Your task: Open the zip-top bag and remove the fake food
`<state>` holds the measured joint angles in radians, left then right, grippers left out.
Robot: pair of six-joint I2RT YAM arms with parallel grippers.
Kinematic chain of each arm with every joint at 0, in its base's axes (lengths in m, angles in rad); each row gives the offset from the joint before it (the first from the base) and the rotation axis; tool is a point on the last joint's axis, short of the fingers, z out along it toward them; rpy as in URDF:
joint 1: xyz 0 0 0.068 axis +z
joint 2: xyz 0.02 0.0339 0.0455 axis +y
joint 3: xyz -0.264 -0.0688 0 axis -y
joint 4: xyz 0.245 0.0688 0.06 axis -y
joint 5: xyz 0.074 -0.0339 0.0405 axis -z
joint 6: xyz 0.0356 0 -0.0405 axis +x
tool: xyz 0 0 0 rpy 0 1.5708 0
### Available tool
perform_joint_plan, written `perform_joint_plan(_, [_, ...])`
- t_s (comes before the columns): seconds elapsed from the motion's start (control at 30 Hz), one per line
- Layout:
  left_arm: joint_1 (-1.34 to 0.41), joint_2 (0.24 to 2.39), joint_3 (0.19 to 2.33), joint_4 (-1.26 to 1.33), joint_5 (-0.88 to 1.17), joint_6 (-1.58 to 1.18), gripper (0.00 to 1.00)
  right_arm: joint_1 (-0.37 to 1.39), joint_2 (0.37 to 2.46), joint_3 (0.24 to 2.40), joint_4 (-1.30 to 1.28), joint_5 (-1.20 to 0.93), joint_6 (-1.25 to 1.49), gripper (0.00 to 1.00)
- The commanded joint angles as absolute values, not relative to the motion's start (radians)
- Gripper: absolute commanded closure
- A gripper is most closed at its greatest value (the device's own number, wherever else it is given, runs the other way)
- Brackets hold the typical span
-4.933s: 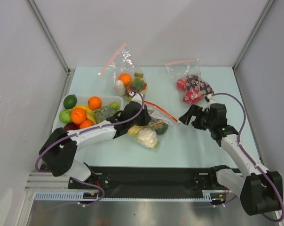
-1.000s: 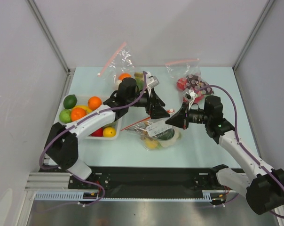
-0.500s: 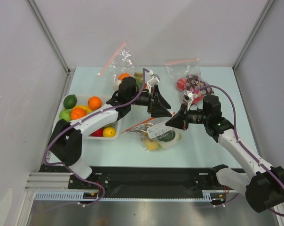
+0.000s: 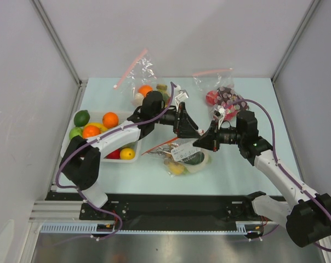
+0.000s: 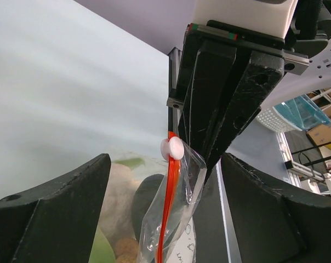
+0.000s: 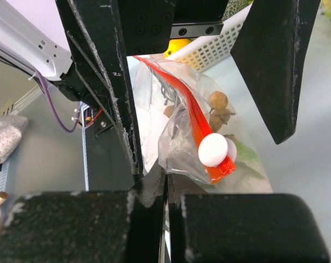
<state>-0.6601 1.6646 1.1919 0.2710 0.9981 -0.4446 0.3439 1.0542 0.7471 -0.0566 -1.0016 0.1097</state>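
The zip-top bag hangs by its right corner, its red-orange zip rim ending in a white slider. My right gripper is shut on the clear plastic corner just beside that slider, and it also shows in the top view. My left gripper stands open, one finger on each side of the slider without touching it. Fake food lies inside the bag: a brown cluster, a pale leafy head, a dark green piece and a yellow fruit.
A white basket of oranges, limes and a lemon stands at the left under my left arm. Two other clear bags with pink zips lie at the back, one with mixed toys, one with red-purple toys. Walls close in on three sides.
Earlier the bag lay flat under my left gripper; my right gripper has since lifted its corner. Over the last second my left gripper moved slightly right toward the slider.
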Motion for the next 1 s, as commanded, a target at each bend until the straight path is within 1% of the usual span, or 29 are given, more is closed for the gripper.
perform_joint_plan(0.0, [-0.667, 1.67, 1.221, 0.339, 1.022, -0.452, 0.14, 0.35, 1.057, 0.792, -0.051, -1.022, 0.092, 1.0])
perform_joint_plan(0.03, [-0.667, 1.674, 1.213, 0.363, 1.035, -0.486, 0.14, 0.348, 1.057, 0.793, -0.052, -1.02, 0.089, 1.0])
perform_joint_plan(0.2, [-0.667, 1.678, 1.155, 0.572, 1.068, -0.615, 0.26, 0.35, 1.06, 0.792, -0.055, -1.02, 0.087, 1.0])
perform_joint_plan(0.23, [-0.667, 1.681, 1.155, 0.59, 1.072, -0.644, 0.3, 0.35, 1.06, 0.792, -0.057, -1.02, 0.09, 1.0])
perform_joint_plan(0.33, [-0.667, 1.692, 1.15, 0.653, 1.091, -0.693, 0.35, 0.351, 1.06, 0.793, -0.058, -1.019, 0.087, 1.0])
perform_joint_plan(0.4, [-0.669, 1.697, 1.15, 0.669, 1.097, -0.706, 0.35, 0.35, 1.058, 0.793, -0.061, -1.017, 0.086, 1.0])
perform_joint_plan(0.53, [-0.673, 1.7, 1.147, 0.628, 1.089, -0.678, 0.36, 0.351, 1.058, 0.792, -0.061, -1.015, 0.086, 1.0])
perform_joint_plan(0.63, [-0.676, 1.689, 1.158, 0.511, 1.054, -0.597, 0.35, 0.35, 1.058, 0.792, -0.061, -1.015, 0.084, 1.0])
perform_joint_plan(0.77, [-0.689, 1.681, 1.183, 0.352, 1.026, -0.508, 0.36, 0.351, 1.06, 0.792, -0.061, -1.015, 0.084, 1.0])
perform_joint_plan(0.83, [-0.696, 1.677, 1.181, 0.336, 1.026, -0.492, 0.37, 0.353, 1.06, 0.79, -0.058, -1.015, 0.084, 1.0])
perform_joint_plan(0.9, [-0.698, 1.672, 1.174, 0.347, 1.029, -0.5, 0.4, 0.353, 1.06, 0.788, -0.055, -1.017, 0.086, 1.0])
perform_joint_plan(0.97, [-0.698, 1.674, 1.175, 0.368, 1.029, -0.511, 0.47, 0.353, 1.062, 0.788, -0.057, -1.019, 0.084, 1.0])
